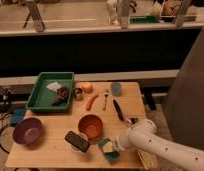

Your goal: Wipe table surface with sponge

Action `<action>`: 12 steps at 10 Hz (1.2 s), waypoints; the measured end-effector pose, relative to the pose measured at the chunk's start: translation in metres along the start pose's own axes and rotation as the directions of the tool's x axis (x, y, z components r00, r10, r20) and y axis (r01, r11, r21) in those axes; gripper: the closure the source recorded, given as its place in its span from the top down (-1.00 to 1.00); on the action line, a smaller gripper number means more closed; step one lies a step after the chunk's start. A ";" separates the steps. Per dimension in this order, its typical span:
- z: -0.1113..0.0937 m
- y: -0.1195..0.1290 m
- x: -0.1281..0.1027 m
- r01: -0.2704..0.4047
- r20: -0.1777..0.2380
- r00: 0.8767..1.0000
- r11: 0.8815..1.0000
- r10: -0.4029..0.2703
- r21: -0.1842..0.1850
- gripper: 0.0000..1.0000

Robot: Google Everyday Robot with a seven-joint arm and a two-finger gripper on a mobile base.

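Where the flat rectangular sponge lies, the claw sits just beside.

Dark wall band behind; pale ledge above; tan panel right; warm light.

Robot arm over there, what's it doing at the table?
A white robot arm reaches in from the right, and its gripper is down at the sponge near the front edge of the table. The sponge lies flat on the wood, beside a black block and an orange bowl. I can't tell whether the gripper has hold of it.
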 end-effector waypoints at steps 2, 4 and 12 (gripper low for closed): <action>-0.004 0.006 -0.015 -0.020 0.016 1.000 0.999 0.021 -0.031 -1.00; -0.010 0.021 -0.024 -0.044 0.009 0.999 0.997 0.045 -0.067 -1.00; -0.010 0.079 0.016 -0.084 -0.105 0.992 0.987 0.070 -0.137 -1.00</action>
